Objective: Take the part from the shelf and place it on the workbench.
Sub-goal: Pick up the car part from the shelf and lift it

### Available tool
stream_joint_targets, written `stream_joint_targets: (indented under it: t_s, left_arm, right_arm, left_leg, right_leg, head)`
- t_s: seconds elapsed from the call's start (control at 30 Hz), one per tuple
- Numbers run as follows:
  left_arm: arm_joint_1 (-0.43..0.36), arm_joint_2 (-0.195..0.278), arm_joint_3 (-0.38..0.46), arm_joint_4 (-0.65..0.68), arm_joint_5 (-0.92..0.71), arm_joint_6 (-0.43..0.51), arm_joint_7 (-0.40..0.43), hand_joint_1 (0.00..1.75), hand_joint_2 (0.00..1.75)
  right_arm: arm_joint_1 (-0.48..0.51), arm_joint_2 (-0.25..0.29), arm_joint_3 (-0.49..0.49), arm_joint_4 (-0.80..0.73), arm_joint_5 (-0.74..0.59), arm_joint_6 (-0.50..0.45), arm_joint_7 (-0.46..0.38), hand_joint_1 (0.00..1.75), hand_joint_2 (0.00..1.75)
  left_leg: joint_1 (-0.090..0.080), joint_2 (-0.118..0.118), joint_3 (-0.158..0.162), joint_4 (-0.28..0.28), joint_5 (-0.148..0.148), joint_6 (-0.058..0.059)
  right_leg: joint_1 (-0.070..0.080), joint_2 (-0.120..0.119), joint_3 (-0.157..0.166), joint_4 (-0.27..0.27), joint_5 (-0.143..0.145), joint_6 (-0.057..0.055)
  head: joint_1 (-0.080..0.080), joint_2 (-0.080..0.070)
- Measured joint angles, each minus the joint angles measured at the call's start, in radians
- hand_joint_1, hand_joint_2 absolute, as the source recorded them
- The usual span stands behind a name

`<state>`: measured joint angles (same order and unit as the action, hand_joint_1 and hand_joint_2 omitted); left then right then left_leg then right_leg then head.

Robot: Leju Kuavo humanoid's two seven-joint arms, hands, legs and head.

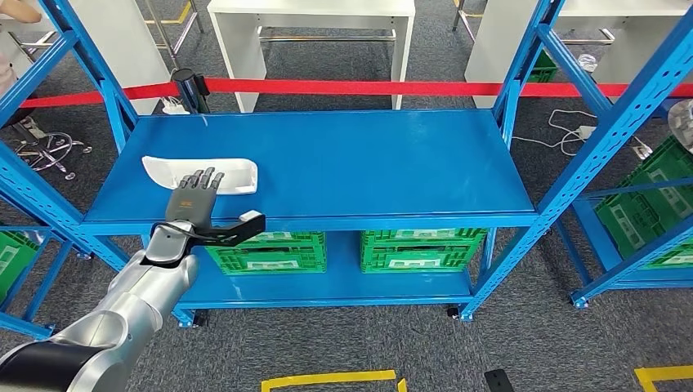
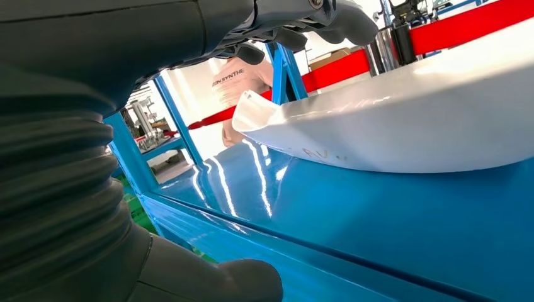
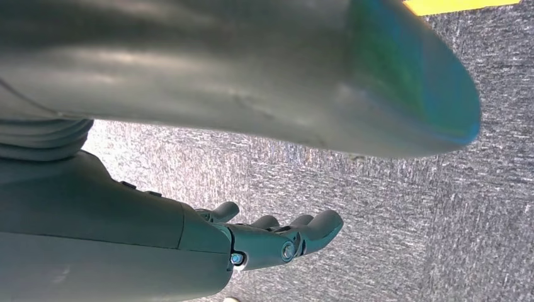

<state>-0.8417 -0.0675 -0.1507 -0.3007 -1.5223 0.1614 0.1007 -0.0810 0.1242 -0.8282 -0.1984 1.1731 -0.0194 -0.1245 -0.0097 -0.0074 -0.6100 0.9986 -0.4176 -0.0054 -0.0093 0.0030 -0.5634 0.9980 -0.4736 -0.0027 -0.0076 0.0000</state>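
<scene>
Still the reach step: left hand (image 1: 198, 196), fingers spread, hovers over the white part (image 1: 237, 174) on the shelf (image 1: 368, 163), grab comes next.

Blue steel shelving racks (image 1: 327, 163) are standing on grey carpet, with green plastic crates (image 1: 266, 251) sitting on the lower level at the frame's centre. A red barrier tape (image 1: 351, 86) is stretching across the upper part, marking this as a warehouse-style test workshop.

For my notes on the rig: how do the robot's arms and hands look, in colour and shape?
The left arm is rounded silver metal, dark at the shoulder end. The left hand is dark grey, with slim fingers, a thick thumb and a ribbed grey wrist cover. The right hand is the same dark grey.
</scene>
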Motion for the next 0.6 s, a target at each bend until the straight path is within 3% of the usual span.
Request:
stream_joint_targets:
  t_s: [0.03,0.13,0.17,0.27,0.6]
  left_arm:
    - [0.000,-0.001,0.000,0.001,-0.001,0.001,0.000,0.21,1.75]
    - [0.000,-0.009,0.000,0.001,-0.004,0.008,-0.002,1.42,1.75]
    - [0.000,-0.012,0.000,0.001,-0.004,0.011,-0.004,1.65,1.75]
    - [0.000,-0.020,0.000,0.001,-0.005,0.021,-0.016,1.75,1.75]
    - [0.000,-0.025,0.000,0.004,-0.004,0.030,-0.021,1.75,1.75]
  right_arm:
    - [0.000,0.000,0.000,0.000,-0.002,0.000,0.001,0.00,0.00]
    - [0.001,0.000,0.000,0.000,-0.007,-0.003,-0.002,0.00,0.00]
    - [0.001,0.000,0.000,0.000,-0.008,-0.003,-0.004,0.00,0.00]
    - [0.005,0.000,0.000,0.000,-0.008,-0.003,-0.007,0.00,0.00]
    - [0.007,0.002,0.000,0.000,-0.004,-0.003,-0.007,0.00,0.00]
  left_leg:
    - [0.000,0.000,0.000,0.000,0.000,0.000]
    - [0.000,0.000,0.000,0.000,0.000,0.000]
    - [0.000,0.000,0.000,0.000,0.000,0.000]
    - [0.000,0.000,0.000,0.000,0.000,0.000]
    - [0.000,0.000,0.000,0.000,0.000,0.000]
  right_leg:
    - [0.000,0.000,0.000,0.000,0.000,0.000]
    - [0.000,0.000,0.000,0.000,0.000,0.000]
    - [0.000,0.000,0.000,0.000,0.000,0.000]
    - [0.000,0.000,0.000,0.000,0.000,0.000]
    - [0.000,0.000,0.000,0.000,0.000,0.000]
  head:
    - [0.000,0.000]
    - [0.000,0.000]
    - [0.000,0.000]
    - [0.000,0.000]
    - [0.000,0.000]
